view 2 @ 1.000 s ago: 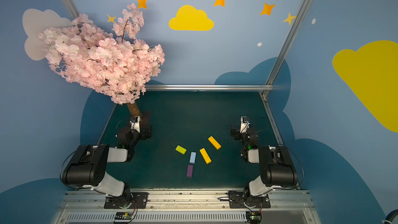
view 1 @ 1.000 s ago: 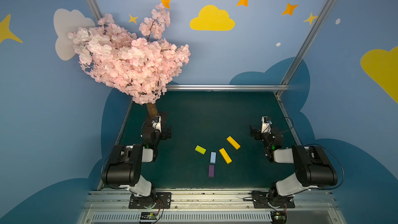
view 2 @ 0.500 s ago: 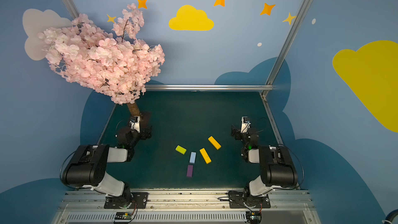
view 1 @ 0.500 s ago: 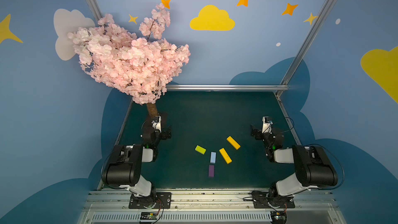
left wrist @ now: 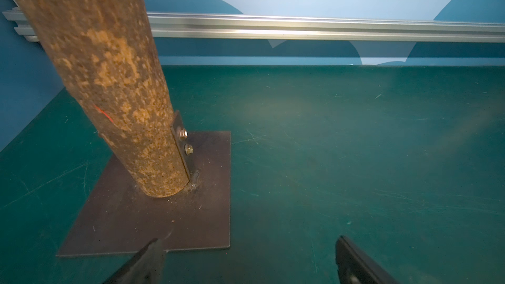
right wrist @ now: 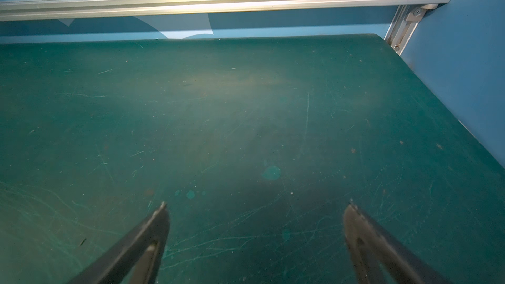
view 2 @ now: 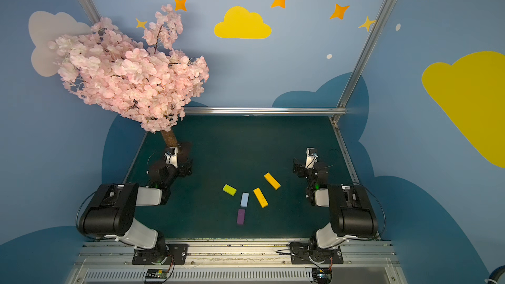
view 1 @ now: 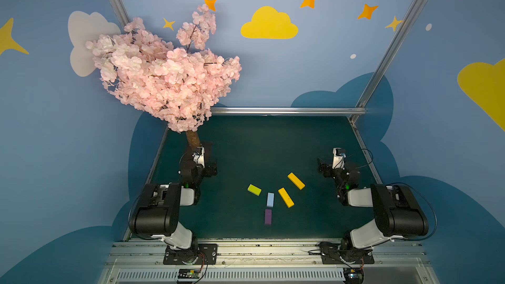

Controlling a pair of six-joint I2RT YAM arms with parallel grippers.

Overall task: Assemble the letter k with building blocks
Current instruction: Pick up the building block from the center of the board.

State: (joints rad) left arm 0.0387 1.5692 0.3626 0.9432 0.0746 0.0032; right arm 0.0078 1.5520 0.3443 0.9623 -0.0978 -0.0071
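Checking vs. a sec ago, we see nothing moved — left gripper (left wrist: 248, 241) & right gripper (right wrist: 257, 206) parked well off, jaws spread wide, empty. Loose on mat (view 1: 259, 143): lime (view 1: 254, 189), blue (view 1: 270, 199), purple (view 1: 268, 216), near orange (view 1: 285, 197), far orange (view 1: 296, 181) — K unbuilt.

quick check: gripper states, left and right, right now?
left gripper: open, holding nothing.
right gripper: open, holding nothing.
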